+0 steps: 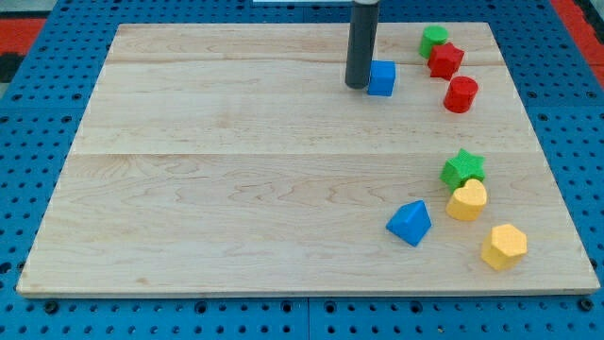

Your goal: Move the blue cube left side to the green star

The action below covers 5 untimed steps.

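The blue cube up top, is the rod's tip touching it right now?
Touching, as far as the camera view shows: my tip sits directly against the view's left side of the blue cube, with no strip of board visible between them.

I see a pale wooden board with visible grain and a smooth, matt finish. The blue cube and green star look like matt plastic. My tip ends a dark, faintly glossy rod.
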Tool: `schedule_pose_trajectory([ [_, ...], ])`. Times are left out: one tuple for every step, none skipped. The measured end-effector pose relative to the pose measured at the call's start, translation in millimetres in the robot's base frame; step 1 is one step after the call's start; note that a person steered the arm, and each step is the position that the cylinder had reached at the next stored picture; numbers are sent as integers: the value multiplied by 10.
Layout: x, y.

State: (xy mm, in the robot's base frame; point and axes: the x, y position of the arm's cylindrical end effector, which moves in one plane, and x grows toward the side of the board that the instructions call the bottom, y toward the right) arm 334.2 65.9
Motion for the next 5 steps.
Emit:
schedule_pose_trajectory([
  [7, -120],
  [-292, -584],
  [-508, -429],
  [-464, -268],
  [-297, -415],
])
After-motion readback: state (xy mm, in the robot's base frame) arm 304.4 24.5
